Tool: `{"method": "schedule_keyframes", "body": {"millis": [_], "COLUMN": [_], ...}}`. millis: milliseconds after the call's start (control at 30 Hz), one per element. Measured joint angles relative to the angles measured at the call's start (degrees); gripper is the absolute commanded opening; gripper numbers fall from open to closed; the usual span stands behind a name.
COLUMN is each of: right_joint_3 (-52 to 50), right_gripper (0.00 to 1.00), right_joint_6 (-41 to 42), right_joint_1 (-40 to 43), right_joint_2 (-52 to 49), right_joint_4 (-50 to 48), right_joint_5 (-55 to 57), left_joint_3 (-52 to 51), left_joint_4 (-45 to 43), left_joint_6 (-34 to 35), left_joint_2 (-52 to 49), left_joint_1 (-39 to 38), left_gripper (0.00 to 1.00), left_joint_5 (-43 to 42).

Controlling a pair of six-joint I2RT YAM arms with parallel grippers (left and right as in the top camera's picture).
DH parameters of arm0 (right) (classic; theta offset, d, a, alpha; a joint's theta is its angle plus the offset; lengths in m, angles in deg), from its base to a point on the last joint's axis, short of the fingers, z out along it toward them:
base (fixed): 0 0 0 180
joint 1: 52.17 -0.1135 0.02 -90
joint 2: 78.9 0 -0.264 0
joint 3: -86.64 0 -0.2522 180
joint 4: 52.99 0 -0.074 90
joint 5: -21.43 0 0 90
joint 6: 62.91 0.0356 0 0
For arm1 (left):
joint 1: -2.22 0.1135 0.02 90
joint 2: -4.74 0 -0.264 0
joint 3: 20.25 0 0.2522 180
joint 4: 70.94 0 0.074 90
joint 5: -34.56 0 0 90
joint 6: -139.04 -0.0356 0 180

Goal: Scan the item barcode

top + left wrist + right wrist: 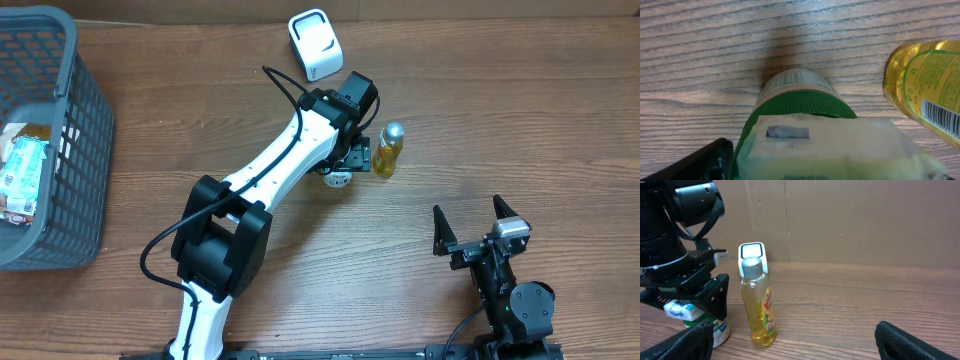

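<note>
Nearest the arms' bases, the right fingers [441, 230] stand spread wide above the worktop [520, 110], holding nothing. Farther out, the left fingers [716, 300] hang over one green-lidded jar [799, 100] standing upright; whether they grip it I cannot tell. One yellow bottle [389, 150] stands just beside the jar, its barcode showing. Beyond both sits one white scanner [315, 45]. Far left, one grey basket [92, 130] holds several packets [25, 170].

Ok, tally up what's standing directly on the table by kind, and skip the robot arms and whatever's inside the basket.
Grey mesh basket: 1
White barcode scanner: 1
Bottle of yellow liquid: 1
Green-lidded jar: 1
Total: 4
</note>
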Motion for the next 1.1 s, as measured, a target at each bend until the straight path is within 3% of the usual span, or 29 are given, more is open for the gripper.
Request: {"method": "schedule_keyframes", "body": {"millis": [333,500,633,767,1100], "right_joint_3": [0.00,0.00,0.00,0.00,0.00], "right_gripper": [1.00,1.00,1.00,1.00,1.00], "right_joint_6": [0.00,0.00,-0.02,0.00,0.00], "right_joint_1": [0.00,0.00,0.00,0.00,0.00], "right_joint_2": [0.02,0.02,0.02,0.00,0.02], "right_joint_4": [0.02,0.00,0.00,0.00,0.02], "right_joint_5": [-0.02,0.00,0.00,0.00,0.00], "left_joint_3": [0.87,7.04,15.32,24.24,27.15], "left_joint_4": [-0.37,-0.02,0.57,0.85,4.07], "left_joint_6": [-1.40,-4.22,-8.76,-17.57,-33.48], "left_joint_2": [0.13,2.93,7.61,15.41,21.86], "left_joint_1": [0.98,5.57,12.20,22.84,48.81], "left_gripper": [0.99,1.00,1.00,1.00,0.99], "left_joint_5": [0.04,0.72,1.57,4.83,13.73]}}
